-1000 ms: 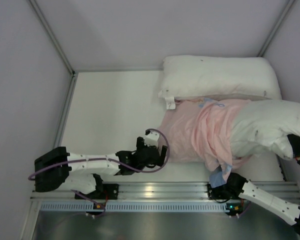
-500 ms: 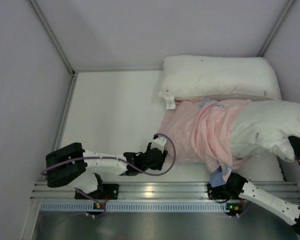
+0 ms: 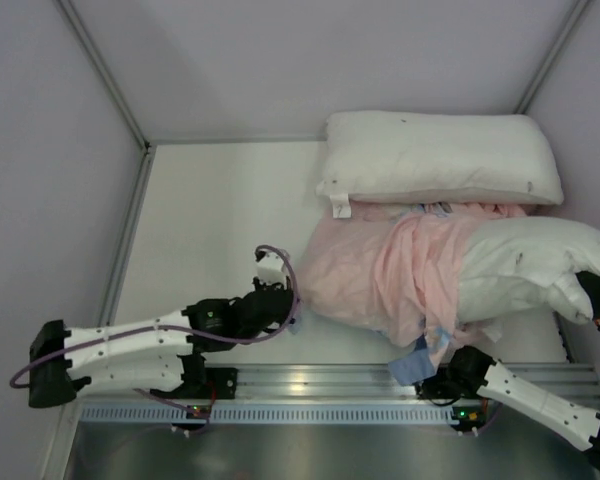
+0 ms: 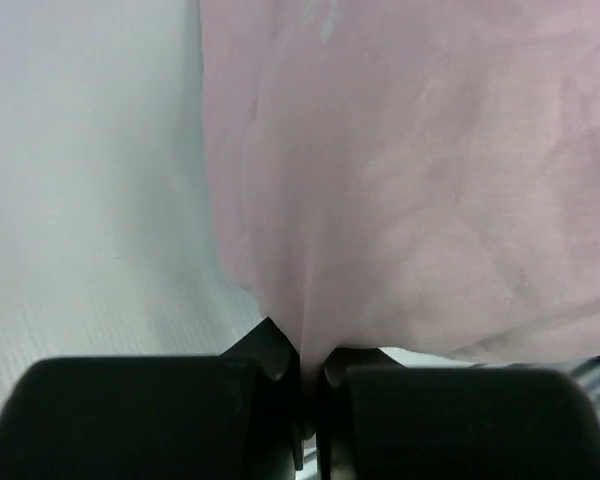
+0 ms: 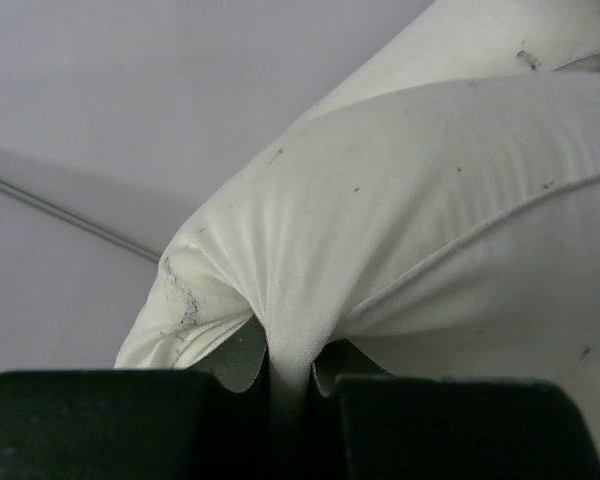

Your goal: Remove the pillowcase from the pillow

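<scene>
White tabletop (image 3: pixel 210 220), pale grey walls: near the table's front edge the left gripper (image 4: pixel 308 365) has its jaws pinched tight on a fold of the pillowcase (image 3: pixel 370 280), at the case's left edge. From that pinch the case spreads rightward, pink side up and rumpled, a scrap of its blue side hanging over the front edge. It is bunched around only the left part of the pillow (image 3: pixel 530 258). The pillow's bare white right end bulges toward the table's right edge, where the right gripper (image 5: pixel 290 375) is clamped on a ridge of its fabric. Behind both, a second white pillow (image 3: pixel 440 155) with a small corner tag lies along the back edge, touching the case.
</scene>
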`<state>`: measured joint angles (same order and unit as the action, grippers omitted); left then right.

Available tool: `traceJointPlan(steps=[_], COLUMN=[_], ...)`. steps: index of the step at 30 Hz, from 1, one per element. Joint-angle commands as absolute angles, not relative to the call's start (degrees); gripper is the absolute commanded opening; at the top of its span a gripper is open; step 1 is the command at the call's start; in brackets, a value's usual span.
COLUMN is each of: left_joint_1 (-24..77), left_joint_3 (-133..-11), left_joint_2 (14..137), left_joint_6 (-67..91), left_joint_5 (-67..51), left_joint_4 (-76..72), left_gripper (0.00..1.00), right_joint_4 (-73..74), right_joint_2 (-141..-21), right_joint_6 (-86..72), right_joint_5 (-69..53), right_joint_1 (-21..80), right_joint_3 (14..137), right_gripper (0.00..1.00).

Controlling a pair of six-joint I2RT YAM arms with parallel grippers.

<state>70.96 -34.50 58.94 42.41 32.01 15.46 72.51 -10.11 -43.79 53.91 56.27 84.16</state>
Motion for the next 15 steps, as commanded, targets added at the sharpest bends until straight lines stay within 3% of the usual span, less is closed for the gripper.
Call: traceJointPlan(steps=[1,7,15], left_joint_1=[70.8,70.8,70.8], left_joint_3=[-39.9,-50.9,-65.5], left_joint_2=[45.2,26.6,14.9], left_joint_6=[45.4,45.8,48.9], left_joint_5=[38.3,44.8,52.6], left_joint_4=[27.3,44.5,63.8], left_gripper=[0.00,0.00,0.00], right_joint_4=[69.2,69.2,69.1], right_joint_2=[-9.3,-9.0,-8.2], right_joint_6=[-43.9,-43.9,-43.7], right_joint_5=[56.0,57.9,61.4], right_joint_1=[57.1,57.1,57.1], right_joint_3=[85.9,85.3,84.8], right_gripper=[0.00,0.00,0.00])
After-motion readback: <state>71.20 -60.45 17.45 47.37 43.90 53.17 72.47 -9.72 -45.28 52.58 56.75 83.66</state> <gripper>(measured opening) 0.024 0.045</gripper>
